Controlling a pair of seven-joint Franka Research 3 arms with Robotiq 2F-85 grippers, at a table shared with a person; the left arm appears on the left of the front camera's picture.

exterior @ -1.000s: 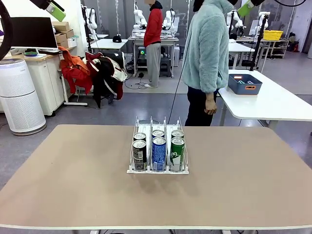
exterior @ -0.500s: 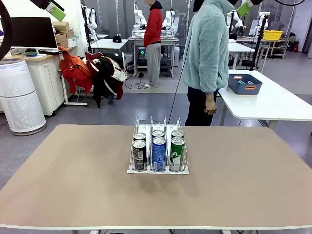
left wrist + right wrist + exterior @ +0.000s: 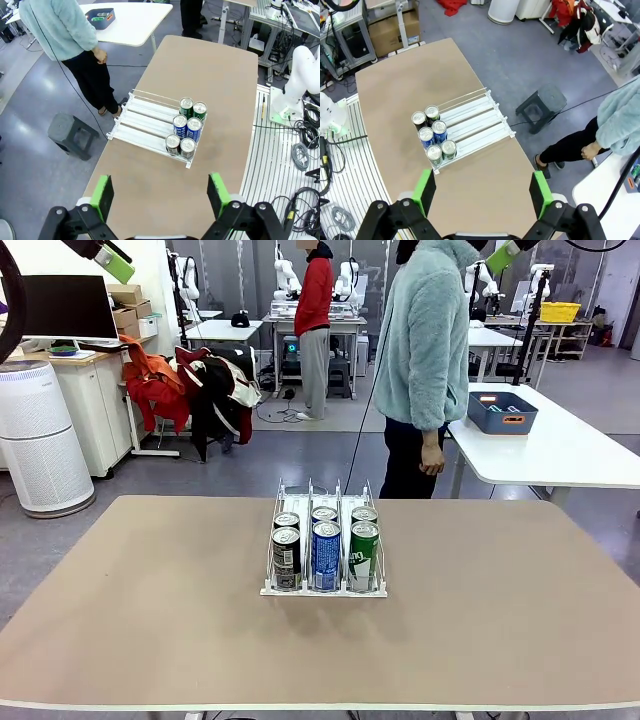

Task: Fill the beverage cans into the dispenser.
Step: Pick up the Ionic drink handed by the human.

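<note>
Left tool (image 3: 160, 193) and right tool (image 3: 482, 193) both released, high over desk (image 3: 150, 620); six beverage cans (image 3: 326, 550) upright, paired in three lanes of dispenser (image 3: 300, 592).

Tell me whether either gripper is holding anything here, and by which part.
Nothing is held. The left gripper and the right gripper hang above the table, jaws open and empty; the cans stand in the dispenser.

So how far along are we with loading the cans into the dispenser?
Done: the dispenser holds two black cans, two blue cans and two green cans, one pair per lane, bunched at the robot's end. In hand: nothing; the left hand and right hand hang open and empty high above the table. Left: the far stretch of every lane is bare, so there's room for more.
</note>
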